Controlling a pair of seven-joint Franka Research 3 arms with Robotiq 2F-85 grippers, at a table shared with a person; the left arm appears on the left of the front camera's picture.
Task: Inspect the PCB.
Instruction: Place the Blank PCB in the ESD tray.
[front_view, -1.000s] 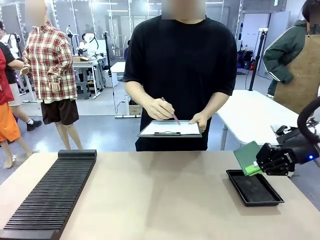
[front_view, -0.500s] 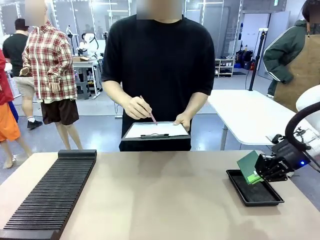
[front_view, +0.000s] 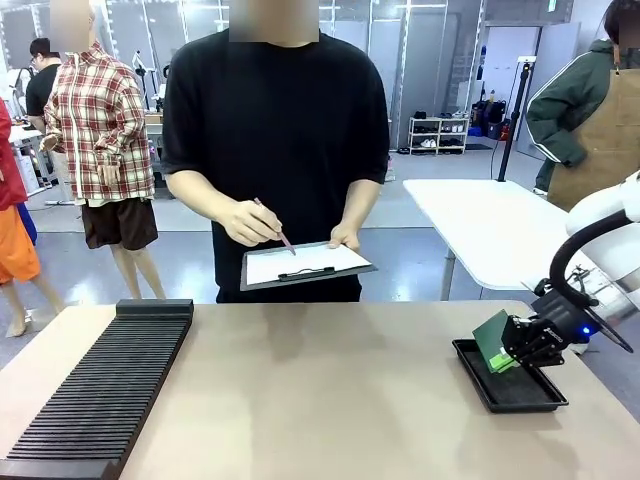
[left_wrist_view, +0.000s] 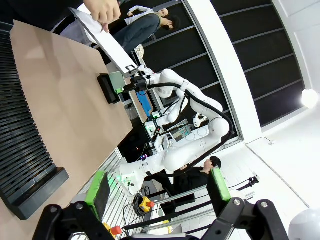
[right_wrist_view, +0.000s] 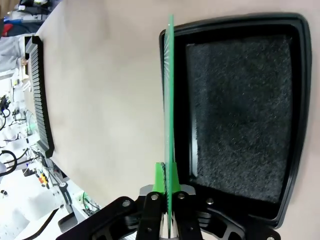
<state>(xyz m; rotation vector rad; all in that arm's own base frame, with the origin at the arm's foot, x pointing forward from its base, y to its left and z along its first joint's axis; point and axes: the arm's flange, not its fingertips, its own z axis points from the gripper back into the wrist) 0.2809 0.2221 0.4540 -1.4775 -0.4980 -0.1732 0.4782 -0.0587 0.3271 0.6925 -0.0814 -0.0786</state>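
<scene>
My right gripper (front_view: 514, 347) is shut on the green PCB (front_view: 490, 340) and holds it tilted just above the left part of the black tray (front_view: 510, 395) at the table's right. Edge-on in the right wrist view, the PCB (right_wrist_view: 170, 100) rises from between the closed green pads (right_wrist_view: 159, 182), over the tray's rim (right_wrist_view: 172, 31). My left gripper (left_wrist_view: 157, 187) stands open with nothing between its fingers, high off the table. Across the table a person holds a clipboard (front_view: 300, 265) with white paper and a pen.
A long black slotted rack (front_view: 100, 390) lies along the table's left side. The wide middle of the tan table (front_view: 320, 400) is bare. A white table (front_view: 490, 230) stands behind on the right.
My right gripper has lowered the PCB toward the tray and drawn slightly back. The person with the clipboard has stepped to the picture's left.
</scene>
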